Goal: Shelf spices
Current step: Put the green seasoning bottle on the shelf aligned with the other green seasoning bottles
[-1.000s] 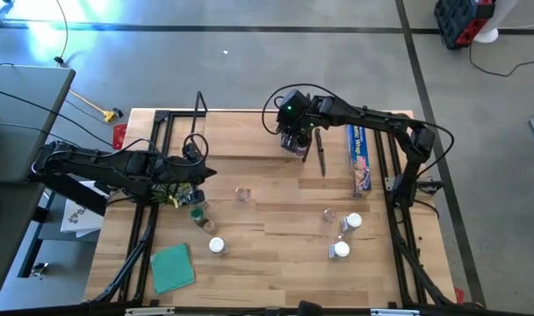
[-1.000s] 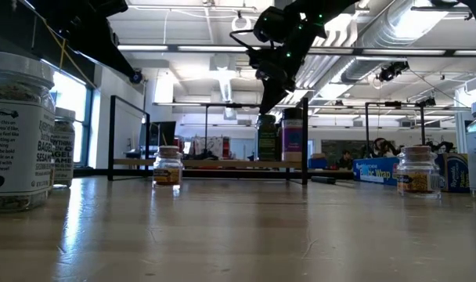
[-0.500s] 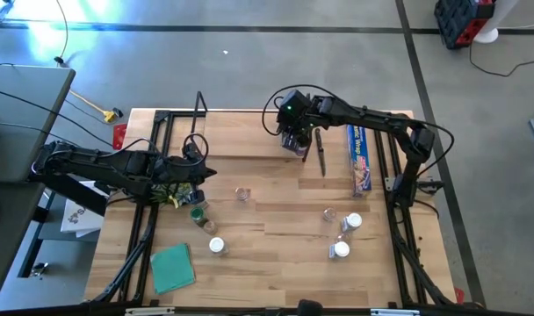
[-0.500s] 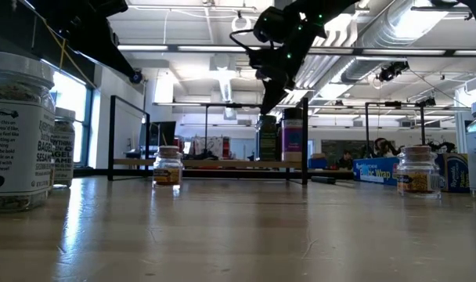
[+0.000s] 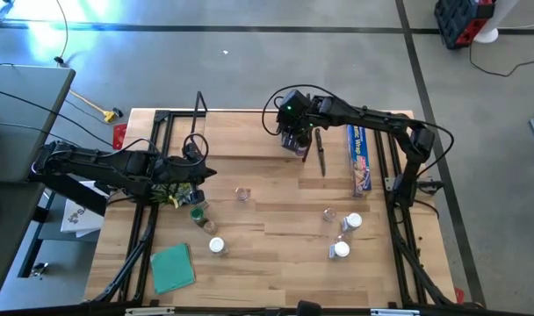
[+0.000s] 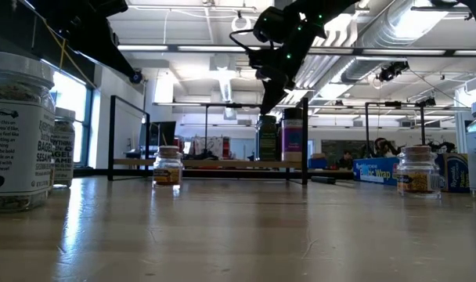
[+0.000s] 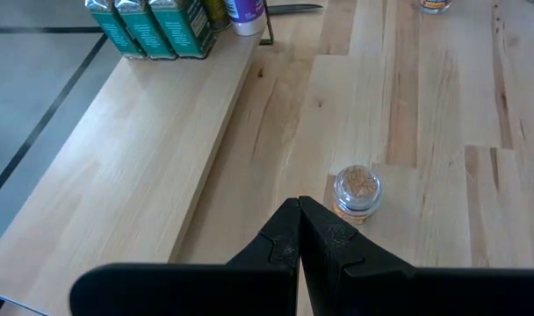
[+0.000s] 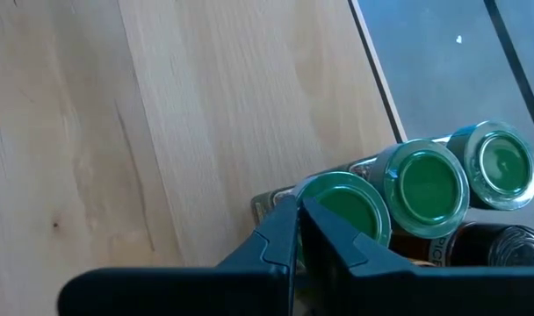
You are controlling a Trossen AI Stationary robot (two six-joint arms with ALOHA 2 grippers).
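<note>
- The shelf (image 5: 249,133), a flat light-wood board with thin black wire end frames, lies along the table's far side; the low view shows its wire uprights standing.
- The long blue wrap box (image 5: 359,158) lies on the table beside the shelf's right end.
- The right gripper (image 8: 298,230), fingers pressed together and holding nothing, hangs over the shelf's right end; its wrist view alone shows the green-lidded clear jars (image 8: 423,186) standing in a row there.
- The left gripper (image 7: 298,230), likewise closed and empty, waits at the table's left side; its wrist view shows a small clear-lidded jar (image 7: 357,190) standing on the table just ahead.
</note>
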